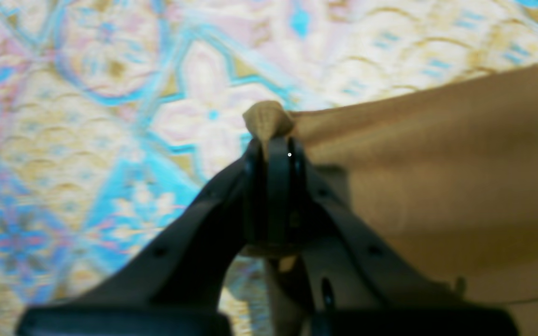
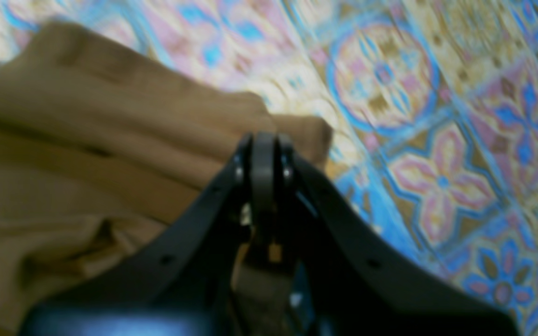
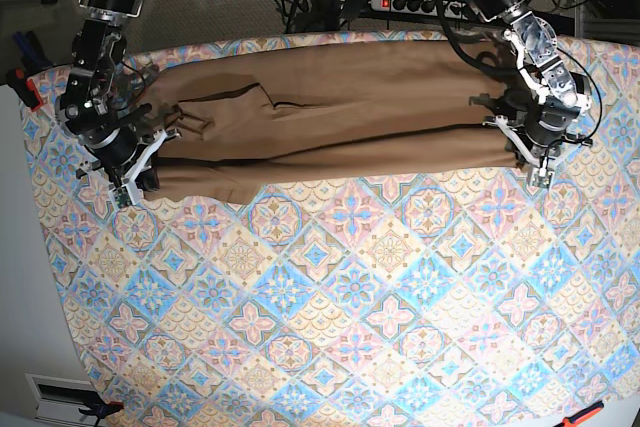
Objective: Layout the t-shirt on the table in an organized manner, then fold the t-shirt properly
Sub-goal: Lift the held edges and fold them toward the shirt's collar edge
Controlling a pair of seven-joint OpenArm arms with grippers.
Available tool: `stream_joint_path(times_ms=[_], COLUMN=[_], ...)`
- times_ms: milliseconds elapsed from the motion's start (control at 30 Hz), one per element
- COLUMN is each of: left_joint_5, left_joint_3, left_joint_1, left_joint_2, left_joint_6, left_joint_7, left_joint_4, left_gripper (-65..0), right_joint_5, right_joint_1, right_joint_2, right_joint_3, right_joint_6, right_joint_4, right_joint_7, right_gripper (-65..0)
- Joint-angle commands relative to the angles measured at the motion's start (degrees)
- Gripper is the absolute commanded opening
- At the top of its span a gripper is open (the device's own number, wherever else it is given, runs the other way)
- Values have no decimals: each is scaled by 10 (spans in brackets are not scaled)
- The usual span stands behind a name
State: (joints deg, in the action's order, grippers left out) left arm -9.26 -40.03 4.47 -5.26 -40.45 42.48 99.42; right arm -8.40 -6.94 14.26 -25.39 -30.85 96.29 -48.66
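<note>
The tan-brown t-shirt (image 3: 340,107) lies as a long folded band across the far part of the table (image 3: 330,307), stretched between both grippers. My left gripper (image 3: 528,159) is at the band's right end. The left wrist view shows that gripper (image 1: 273,142) shut on a bunched corner of the t-shirt (image 1: 437,177) above the patterned cloth. My right gripper (image 3: 138,169) is at the band's left end. Seen from the right wrist, this gripper (image 2: 264,140) is shut on the edge of the t-shirt (image 2: 87,140), where the cloth is creased and layered.
A power strip (image 3: 410,2) and cables lie behind the table's far edge. An orange clamp (image 3: 25,87) grips the table's left edge, with white floor beyond it. The patterned cloth (image 2: 437,140) runs from the shirt toward the near edge.
</note>
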Motion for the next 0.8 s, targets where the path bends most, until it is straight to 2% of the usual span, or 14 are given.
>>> stream_joint_path(times_ms=[0,167,367,533,767], left_joint_5=[2,2,7,2,2], left_joint_3=[0,4,4,4,4], left_joint_1=[-2,16,43,46,60], left_joint_2=[-7,-4,-6,-7,-7], left_joint_6=[4,4,4,4,4], left_joint_7=[-9,-9,-9,-9,-9], left_joint_4=[27,56,57,57,59], left_gripper=[-650,-650,-650,-650,-650], right_joint_5=[1,0,1,1,1], right_joint_1=[4,-20,-44,-59,-78], right_joint_2=[10,7,-16,-19,-20], right_joint_3=[-4,-4,-36,-38,-38], right_joint_6=[3,3,3,3,3], right_joint_4=[16,49,76,79,112], right_joint_7=[8,8,8,-18,-18], right_gripper=[-650,-650,-650,-650,-650])
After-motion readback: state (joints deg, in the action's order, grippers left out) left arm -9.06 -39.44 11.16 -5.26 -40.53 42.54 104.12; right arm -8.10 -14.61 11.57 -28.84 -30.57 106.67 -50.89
